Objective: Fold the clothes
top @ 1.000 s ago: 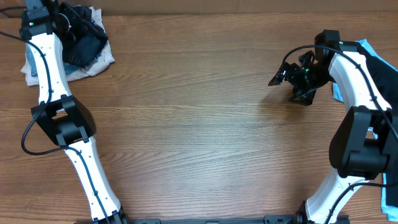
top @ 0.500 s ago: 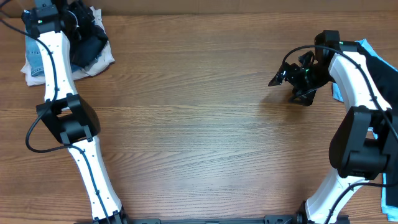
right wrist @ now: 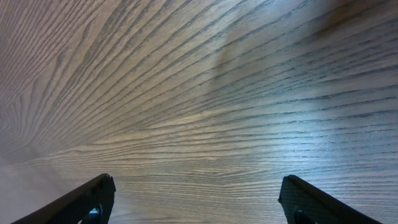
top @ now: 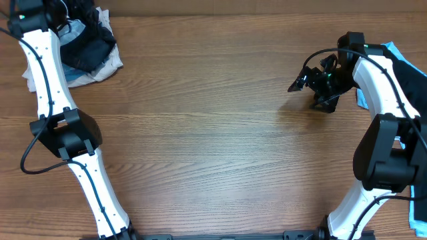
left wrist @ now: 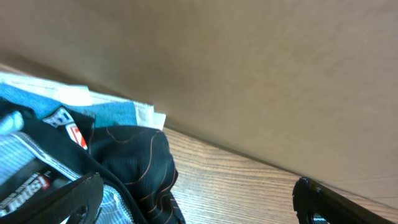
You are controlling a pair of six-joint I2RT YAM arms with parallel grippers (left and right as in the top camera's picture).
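Note:
The clothes [top: 87, 50] lie in a crumpled pile at the table's far left corner, a black jersey on top of white and light-blue fabric. My left gripper [top: 75, 12] hovers at the pile's back edge. In the left wrist view it [left wrist: 198, 183] stands open. The black jersey [left wrist: 134, 158], with thin orange lines, lies by the left finger, gripped by neither. My right gripper [top: 308, 93] stands open over bare wood at the right, with nothing between its fingers [right wrist: 93, 199]. A black-and-light-blue garment [top: 393, 49] shows at the right edge, partly behind the right arm.
A beige board [left wrist: 249, 74] rises along the table's far edge right behind the pile. The wooden tabletop [top: 213, 133] stretches between the two arms. The left arm [top: 50, 87] runs down the left side and the right arm [top: 383, 147] down the right.
My left gripper has opened wide and let go of the black jersey, and it has risen higher above the table. The right arm has not moved.

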